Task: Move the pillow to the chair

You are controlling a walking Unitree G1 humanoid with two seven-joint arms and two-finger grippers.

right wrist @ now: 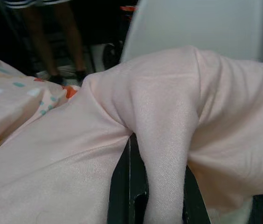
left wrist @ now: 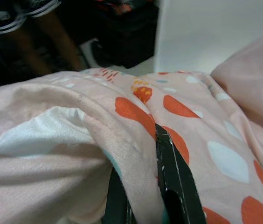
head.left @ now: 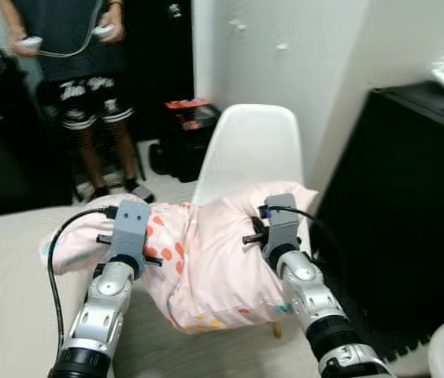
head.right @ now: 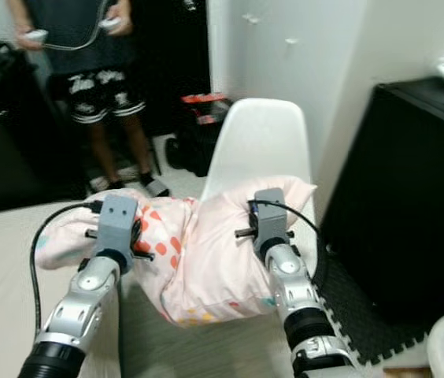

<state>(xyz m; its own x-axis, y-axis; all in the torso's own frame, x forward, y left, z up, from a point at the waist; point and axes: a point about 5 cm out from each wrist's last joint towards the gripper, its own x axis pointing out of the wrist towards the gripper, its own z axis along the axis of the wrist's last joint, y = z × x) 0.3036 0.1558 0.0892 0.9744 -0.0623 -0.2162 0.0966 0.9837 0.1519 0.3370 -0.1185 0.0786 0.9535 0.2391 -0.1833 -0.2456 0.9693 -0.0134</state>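
Pillow [head.left: 206,260] hangs between both grippers in front of the chair [head.left: 249,150]. Left gripper [left wrist: 152,186] and right gripper [right wrist: 152,186] each clamped on a fabric fold.

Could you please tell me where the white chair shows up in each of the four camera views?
Left eye view: white chair at centre, behind the pillow.
Right eye view: centre, slightly right, its back above the pillow.
Left wrist view: pale back at upper right.
Right wrist view: back across the top.
Shared landmark: the pink pillow, pinched by left gripper and right gripper.
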